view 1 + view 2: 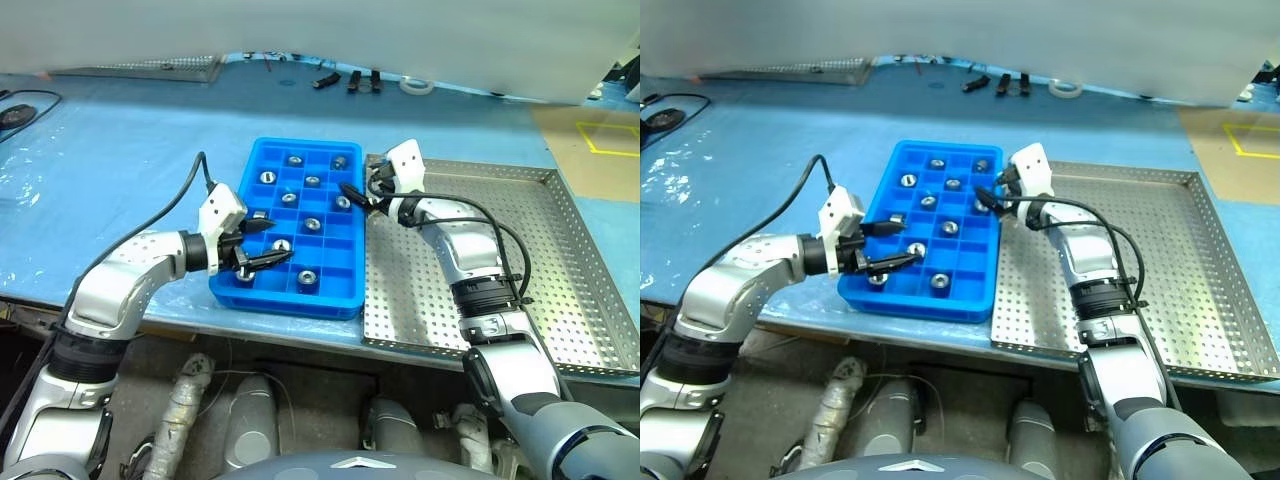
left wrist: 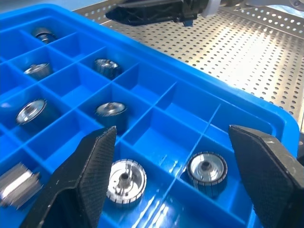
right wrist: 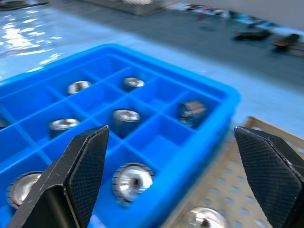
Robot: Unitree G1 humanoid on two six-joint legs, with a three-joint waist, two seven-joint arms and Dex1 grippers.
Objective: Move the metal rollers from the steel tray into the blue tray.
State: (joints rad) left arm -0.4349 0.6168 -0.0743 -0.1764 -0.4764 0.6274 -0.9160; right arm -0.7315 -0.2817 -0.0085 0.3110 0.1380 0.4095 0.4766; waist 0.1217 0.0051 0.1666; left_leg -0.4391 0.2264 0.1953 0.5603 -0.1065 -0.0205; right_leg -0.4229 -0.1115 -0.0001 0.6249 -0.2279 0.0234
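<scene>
Right gripper (image 3: 166, 180) gapes empty; one roller (image 3: 202, 219) lies on steel tray (image 3: 237, 166).

Both arms are made of silver-grey metal segments with rounded shells, joined by black rings at the elbows and wrists. A black cable runs loose in a curve above each forearm and goes into the wrist part. Each wrist carries a small white block — a boxy housing with flat faces. The left hand (image 1: 262, 243) has two black fingers (image 2: 90, 171), wedge-shaped, with a fine cross-hatched texture on the inner pads. The right hand (image 1: 356, 195) has the same black textured fingers (image 3: 80, 171) — wide at the base, narrow at the tip.
</scene>
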